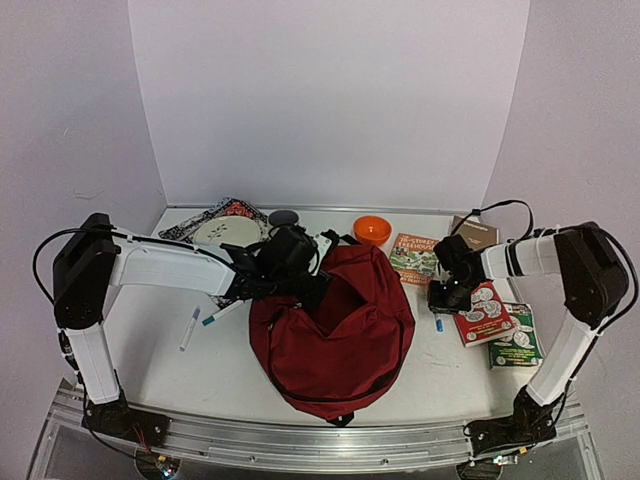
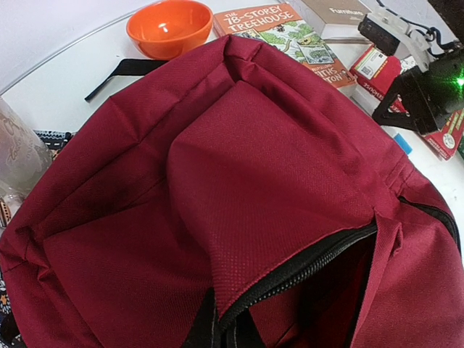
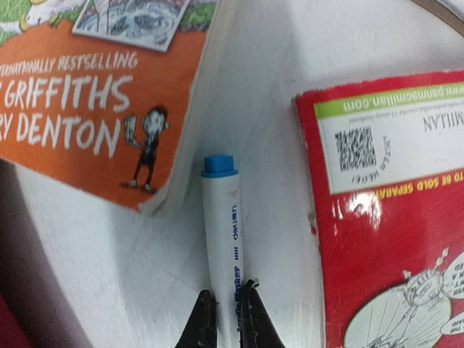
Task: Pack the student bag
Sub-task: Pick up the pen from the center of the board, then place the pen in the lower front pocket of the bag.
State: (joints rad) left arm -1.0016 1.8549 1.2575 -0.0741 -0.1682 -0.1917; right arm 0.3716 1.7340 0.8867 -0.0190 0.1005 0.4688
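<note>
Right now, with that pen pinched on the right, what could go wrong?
1. The right gripper pinches the marker around the middle of its barrel, but it may swing or slip when lifted.
2. The marker lies close between the orange book and the red book; lifting could nudge either.
3. The student bag looks unzipped only narrowly, its flap apparently held by the left gripper; the marker could snag there.

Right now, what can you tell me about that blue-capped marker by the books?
The marker is a slim white barrel with blue print and a blue cap, plastic by its look. It lies flat on the white table between an orange book and a red book, cap pointing away from the right pincer, whose tips pinch its barrel.
</note>
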